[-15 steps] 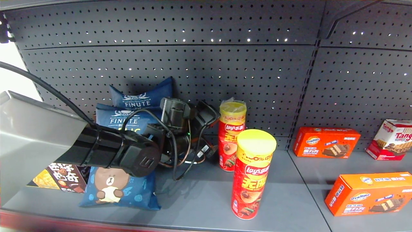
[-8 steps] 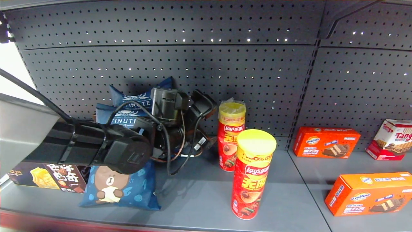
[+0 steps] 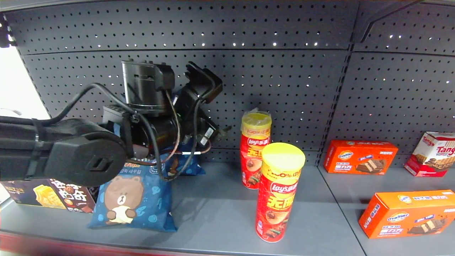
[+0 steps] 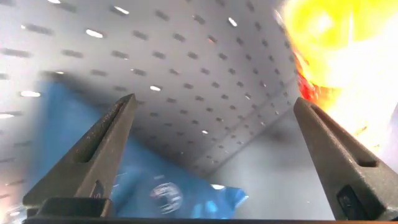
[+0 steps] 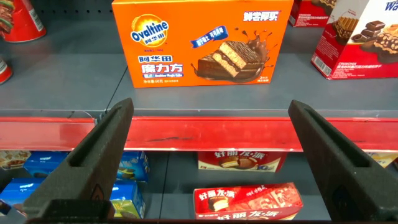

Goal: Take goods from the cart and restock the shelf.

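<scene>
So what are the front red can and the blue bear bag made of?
The front red can looks like glossy printed cardboard, with stiff straight sides; its yellow lid seems plastic. The blue bear bag looks like crinkly plastic film.

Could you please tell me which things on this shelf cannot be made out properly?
Dark blue bags, head view: largely hidden behind the left arm.
Dark box, head view: top covered by that arm.
Chip can, left wrist view: a close blur.
Red box, right wrist view: cut off at the edge.
</scene>
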Motion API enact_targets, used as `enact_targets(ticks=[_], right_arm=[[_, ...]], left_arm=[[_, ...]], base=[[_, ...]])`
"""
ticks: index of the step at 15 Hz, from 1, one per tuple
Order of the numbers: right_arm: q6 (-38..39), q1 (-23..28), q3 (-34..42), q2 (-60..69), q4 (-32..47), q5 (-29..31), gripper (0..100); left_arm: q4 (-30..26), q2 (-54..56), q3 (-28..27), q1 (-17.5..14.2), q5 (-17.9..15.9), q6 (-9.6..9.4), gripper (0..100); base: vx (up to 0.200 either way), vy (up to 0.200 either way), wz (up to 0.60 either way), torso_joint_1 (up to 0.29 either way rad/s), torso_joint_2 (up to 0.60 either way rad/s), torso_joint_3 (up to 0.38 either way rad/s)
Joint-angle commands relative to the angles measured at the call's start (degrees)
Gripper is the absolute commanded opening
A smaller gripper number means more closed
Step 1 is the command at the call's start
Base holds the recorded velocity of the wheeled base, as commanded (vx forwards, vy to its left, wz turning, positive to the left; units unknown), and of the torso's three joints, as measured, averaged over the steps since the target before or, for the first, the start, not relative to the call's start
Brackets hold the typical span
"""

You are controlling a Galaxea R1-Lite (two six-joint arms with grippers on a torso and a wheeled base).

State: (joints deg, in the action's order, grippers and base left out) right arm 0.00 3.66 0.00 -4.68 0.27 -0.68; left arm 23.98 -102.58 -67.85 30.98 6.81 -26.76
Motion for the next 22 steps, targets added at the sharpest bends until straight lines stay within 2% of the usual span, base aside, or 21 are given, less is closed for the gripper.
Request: enact_targets(ticks=[1,4,5,7,12,14,17,22], right_arm=[[0.0,0.0,0.0,-0.1,0.0,0.0,100],[0.0,0.0,0.0,-0.1,0.0,0.0,100],[0.0,0.0,0.0,-0.1,0.0,0.0,100],[0.0,0.0,0.0,-0.1,0.0,0.0,100],[0.0,0.0,0.0,-0.1,0.0,0.0,100],[0.0,0.0,0.0,-0.1,0.0,0.0,100],[0.0,0.0,0.0,-0.1,0.0,0.0,100],[0.1,0.0,0.0,-0.1,0.0,-0.3,100]], left_arm=[[-0.1,7.5,3.3,-1.5,0.0,-0.05,100],[-0.2,16.3,10.1,-5.0,-0.3,0.04,100],[-0.2,19.2,12.0,-5.9,-0.3,0.65,100],[-0.1,24.4,15.1,-6.8,-0.2,3.56,100],[-0.2,37.0,24.6,-13.6,-0.4,4.17,100],[-0.1,42.7,31.4,-16.2,-0.3,7.25,100],[0.0,48.9,39.6,-16.4,-0.5,8.56,100],[-0.3,60.3,50.1,-16.7,0.0,8.83,100]], base=[[0.000,0.000,0.00,0.000,0.00,0.000],[0.000,0.000,0.00,0.000,0.00,0.000],[0.000,0.000,0.00,0.000,0.00,0.000],[0.000,0.000,0.00,0.000,0.00,0.000],[0.000,0.000,0.00,0.000,0.00,0.000],[0.000,0.000,0.00,0.000,0.00,0.000],[0.000,0.000,0.00,0.000,0.00,0.000],[0.000,0.000,0.00,0.000,0.00,0.000]])
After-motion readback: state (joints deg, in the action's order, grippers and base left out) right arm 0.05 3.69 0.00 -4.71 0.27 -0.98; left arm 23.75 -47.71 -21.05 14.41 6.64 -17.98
